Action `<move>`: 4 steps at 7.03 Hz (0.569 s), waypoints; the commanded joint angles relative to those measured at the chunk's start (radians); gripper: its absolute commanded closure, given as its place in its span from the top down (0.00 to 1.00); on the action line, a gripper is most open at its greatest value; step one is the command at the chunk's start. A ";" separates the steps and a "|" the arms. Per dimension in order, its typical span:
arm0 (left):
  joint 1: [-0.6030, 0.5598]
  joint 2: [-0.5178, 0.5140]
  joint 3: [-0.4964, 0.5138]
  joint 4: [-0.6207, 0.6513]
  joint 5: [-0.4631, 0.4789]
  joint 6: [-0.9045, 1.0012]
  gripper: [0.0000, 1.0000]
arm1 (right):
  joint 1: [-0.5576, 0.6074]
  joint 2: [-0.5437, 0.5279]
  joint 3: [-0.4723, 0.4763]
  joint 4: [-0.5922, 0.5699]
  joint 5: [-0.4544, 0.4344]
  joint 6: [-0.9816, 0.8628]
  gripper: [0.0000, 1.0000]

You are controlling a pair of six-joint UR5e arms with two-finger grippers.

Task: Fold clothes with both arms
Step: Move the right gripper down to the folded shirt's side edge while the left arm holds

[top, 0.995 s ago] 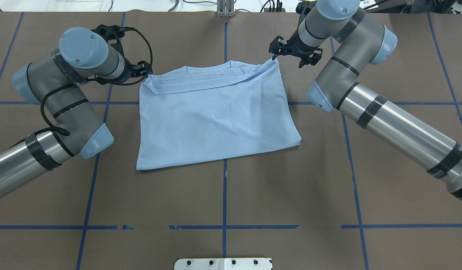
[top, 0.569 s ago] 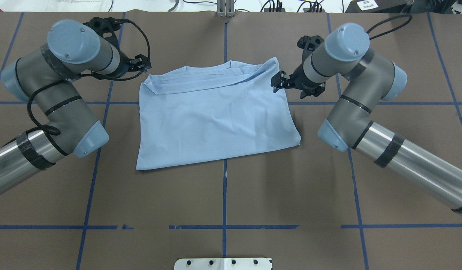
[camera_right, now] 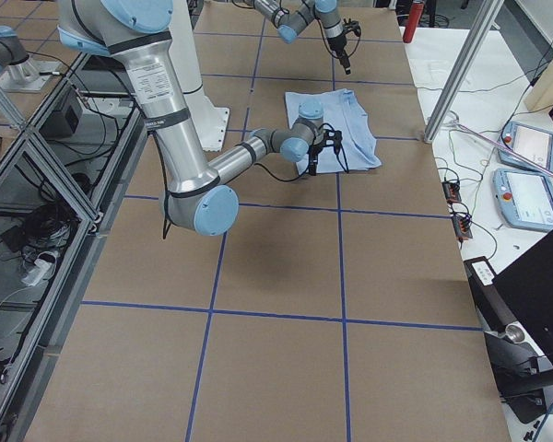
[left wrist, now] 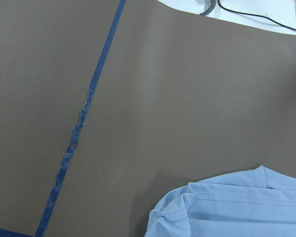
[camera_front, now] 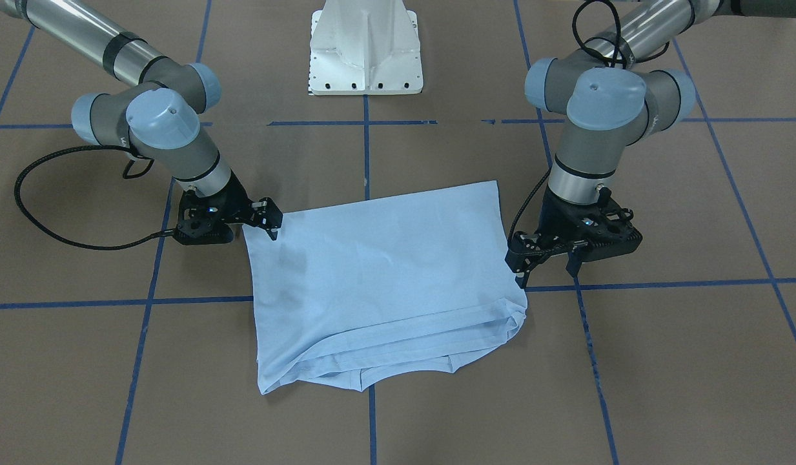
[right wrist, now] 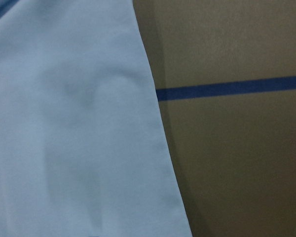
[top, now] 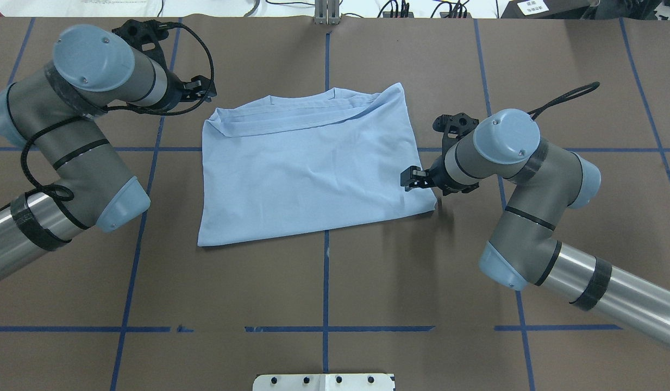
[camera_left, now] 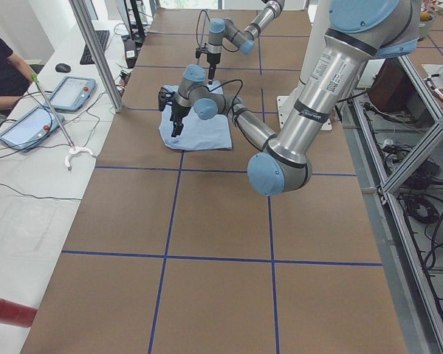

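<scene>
Even light; soft shadow by right arm (top: 530, 174); close-up blurred.

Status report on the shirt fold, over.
Left hand open, empty, beside T-shirt. Right hand open, empty, at T-shirt's edge. T-shirt folded, flat on table. Nothing in the way.

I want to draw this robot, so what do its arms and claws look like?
The left arm and right arm are fat tubes: shiny silver long parts, dull grey bends, round light blue caps on the joints, black bands around them. The left gripper and right gripper are black and two-fingered. A black cable loops beside each arm.
</scene>
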 commanded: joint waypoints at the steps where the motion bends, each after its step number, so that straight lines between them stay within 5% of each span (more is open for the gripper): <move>1: 0.000 0.005 -0.017 0.000 0.000 0.000 0.99 | -0.009 -0.006 0.006 -0.002 -0.003 -0.002 0.09; 2: 0.001 0.004 -0.019 0.000 -0.002 -0.003 0.99 | -0.009 -0.053 0.032 0.005 -0.003 -0.014 0.00; 4: 0.003 0.005 -0.028 -0.001 -0.037 -0.023 0.99 | -0.036 -0.151 0.151 0.007 -0.002 -0.023 0.00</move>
